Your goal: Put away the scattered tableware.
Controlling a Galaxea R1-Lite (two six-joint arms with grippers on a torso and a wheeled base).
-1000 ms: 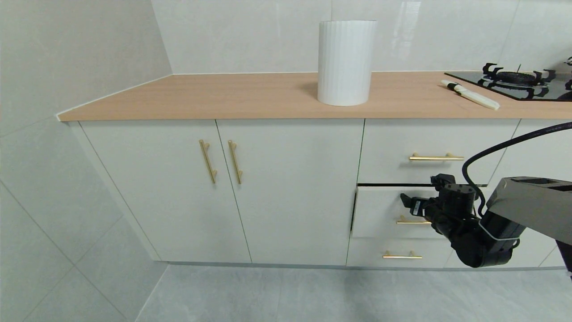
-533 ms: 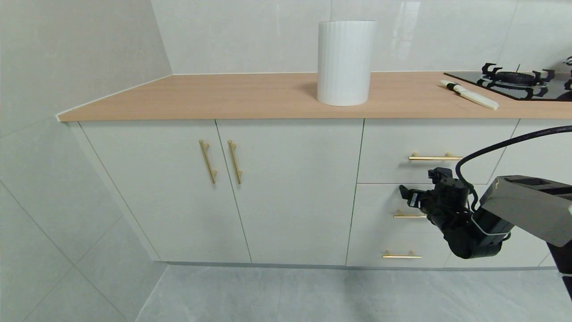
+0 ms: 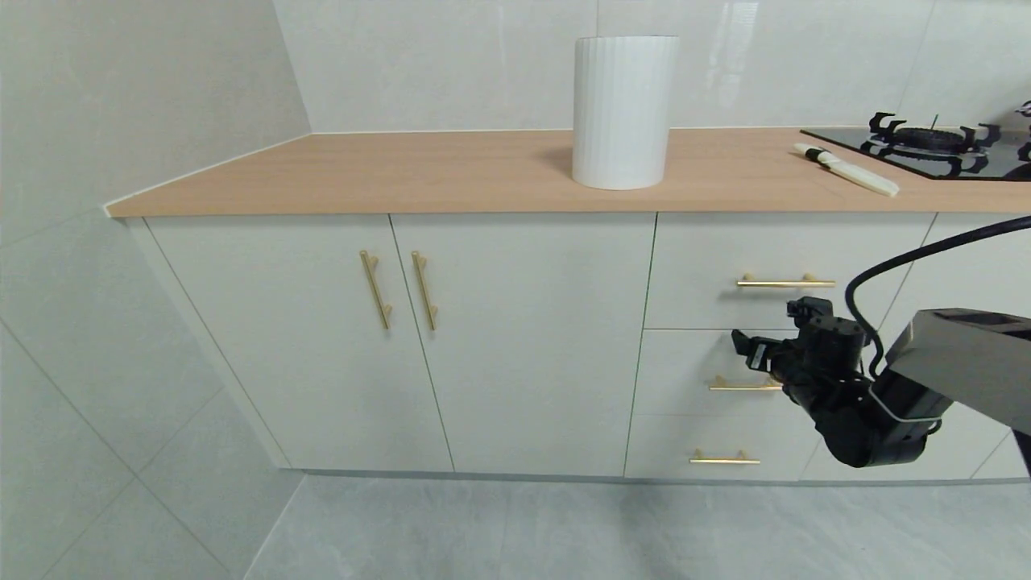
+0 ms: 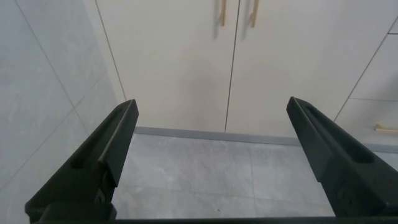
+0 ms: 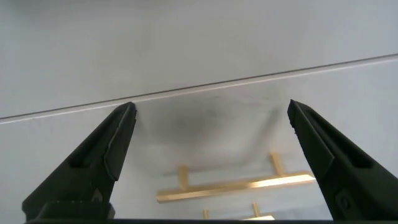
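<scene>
Since the earlier frames the middle drawer (image 3: 693, 362), then ajar, has been pushed flush with the cabinet front, and the right gripper (image 3: 769, 334) has been drawn slightly back from it. In the head view that gripper is held just before the drawer's brass handle (image 3: 741, 387), apart from it, as would be expected after a closing push. The white utensil (image 3: 846, 169) is left lying near the right end of the worktop (image 3: 403, 173), just beside the hob (image 3: 926, 149). A ribbed white canister (image 3: 621, 113) is stood mid-worktop, perhaps meant as its holder. In the left wrist view the left gripper (image 4: 211, 106) is seen spread wide with nothing held, hung low over the floor (image 4: 205, 174) before the 2 cupboard doors (image 4: 186, 50), seemingly parked out of the way. In the right wrist view the right gripper's 2 fingers (image 5: 106, 152) are likewise spread wide and empty, with the handle framed between them, untouched.
</scene>
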